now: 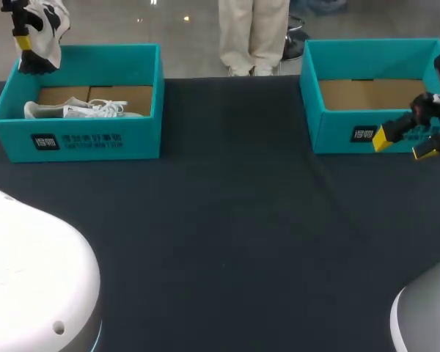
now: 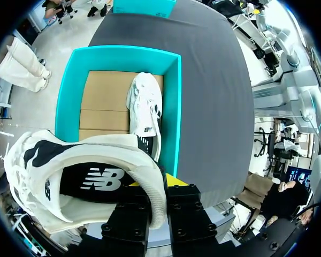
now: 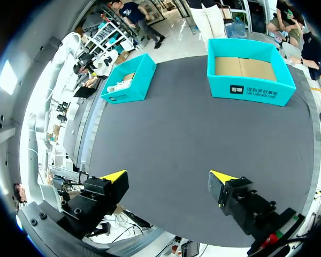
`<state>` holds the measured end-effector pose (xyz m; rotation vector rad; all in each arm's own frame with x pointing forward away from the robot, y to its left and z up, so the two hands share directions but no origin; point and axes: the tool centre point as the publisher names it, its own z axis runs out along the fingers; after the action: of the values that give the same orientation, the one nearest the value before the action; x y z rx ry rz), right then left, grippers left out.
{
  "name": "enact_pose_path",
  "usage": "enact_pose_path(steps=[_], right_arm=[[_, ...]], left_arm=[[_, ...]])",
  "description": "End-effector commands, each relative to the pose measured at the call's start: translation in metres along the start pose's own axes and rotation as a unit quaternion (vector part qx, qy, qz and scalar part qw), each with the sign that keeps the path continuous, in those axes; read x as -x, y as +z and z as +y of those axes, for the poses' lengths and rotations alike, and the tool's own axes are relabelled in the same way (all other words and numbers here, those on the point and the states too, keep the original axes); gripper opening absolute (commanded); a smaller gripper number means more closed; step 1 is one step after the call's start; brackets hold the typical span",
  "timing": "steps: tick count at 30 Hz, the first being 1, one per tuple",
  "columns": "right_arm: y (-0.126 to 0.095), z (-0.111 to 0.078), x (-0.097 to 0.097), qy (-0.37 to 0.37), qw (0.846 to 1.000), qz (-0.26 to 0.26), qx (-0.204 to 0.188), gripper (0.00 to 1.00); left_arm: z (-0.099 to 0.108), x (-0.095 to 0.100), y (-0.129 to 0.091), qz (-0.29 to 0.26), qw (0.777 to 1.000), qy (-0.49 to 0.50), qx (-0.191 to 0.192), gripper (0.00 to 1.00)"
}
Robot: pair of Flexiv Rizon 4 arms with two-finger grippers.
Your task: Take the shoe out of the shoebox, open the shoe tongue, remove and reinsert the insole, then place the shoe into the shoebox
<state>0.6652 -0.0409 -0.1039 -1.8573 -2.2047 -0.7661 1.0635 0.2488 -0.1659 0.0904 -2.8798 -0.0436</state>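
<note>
Well, at the far left my left gripper [image 1: 23, 40] hangs in the air above the back left corner of the left shoebox [image 1: 88, 139]. It is holding the shoe [image 2: 69, 182], a white one with black patches, clear of the box. In the left wrist view the padded heel collar sits pinched between my two black fingers, and the shoe's opening faces the camera. The shoe hides most of my yellow tips, so I judge the grip firm only as far as I can see.

Below it, inside the same teal box, a second shoe [image 1: 81, 110], also white with black patches, lies on the brown cardboard floor close along the front wall.

The dark table [image 1: 227, 235] stretches across the middle. Further right stands the right shoebox [image 1: 337, 132], also teal with a cardboard floor.

At the far right my right gripper [image 3: 168, 176] hovers near that box's front right corner. Its fingers are spread wide, with only the dark tabletop showing between the yellow tips.
</note>
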Motion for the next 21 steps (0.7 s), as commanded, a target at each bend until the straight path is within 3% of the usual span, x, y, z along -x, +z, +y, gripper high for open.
enact_pose_path(steps=[1,7,14,17,21], right_arm=[[0.001,0.003,0.000,0.001,1.000,-0.001,-0.003,1.00],[0.001,0.003,0.000,0.001,1.000,-0.001,-0.003,1.00],[0.001,0.003,0.000,0.001,1.000,-0.001,-0.003,1.00],[0.001,0.003,0.000,0.001,1.000,-0.001,-0.003,1.00],[0.001,0.003,0.000,0.001,1.000,-0.001,-0.003,1.00]], left_arm=[[0.001,0.000,-0.002,0.000,1.000,0.001,0.000,0.00],[-0.002,-0.004,-0.003,-0.040,0.993,0.112,-0.013,0.00],[0.006,0.003,-0.010,-0.078,0.971,0.223,0.027,0.00],[0.009,0.001,-0.011,-0.096,0.951,0.290,0.048,0.00],[0.016,-0.004,-0.008,-0.105,0.900,0.418,0.063,0.00]])
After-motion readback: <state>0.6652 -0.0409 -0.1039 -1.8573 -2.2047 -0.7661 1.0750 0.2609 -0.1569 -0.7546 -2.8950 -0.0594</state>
